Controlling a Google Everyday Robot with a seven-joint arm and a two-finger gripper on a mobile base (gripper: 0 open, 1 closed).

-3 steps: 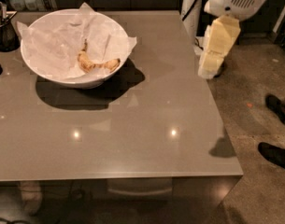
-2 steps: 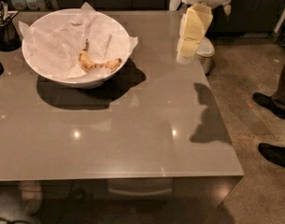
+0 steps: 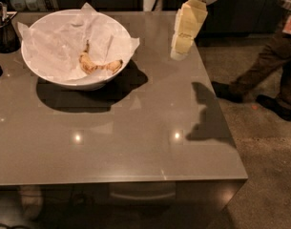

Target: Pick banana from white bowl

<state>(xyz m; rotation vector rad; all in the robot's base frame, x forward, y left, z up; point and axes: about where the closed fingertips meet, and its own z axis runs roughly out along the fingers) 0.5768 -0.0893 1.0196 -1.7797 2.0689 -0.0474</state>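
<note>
The claw (image 3: pixel 179 54) has swung left from beyond the desk's right edge and now hangs above the desk (image 3: pixel 135 147) near its far right corner. A walker's legs (image 3: pixel 266 70) have stepped further into the floor space on the right.

Camera view: the cream-coloured arm reaches down from the top of the frame, its white housing cut off by the upper edge. It tilts slightly left as it descends, with the claw pointing at the desk top. Whether the claw is apart or together cannot be told. Its shadow (image 3: pixel 207 116) falls on the grey surface toward the right edge.

The banana (image 3: pixel 98 65), spotted brown, lies curved on crumpled white paper (image 3: pixel 54 46) inside the white bowl (image 3: pixel 90 85). The bowl sits on the far left part of the desk. Bowl and banana lie well apart from the claw, to its left and lower. A dark container (image 3: pixel 4 32) stands just beside the bowl at the left edge.
</note>
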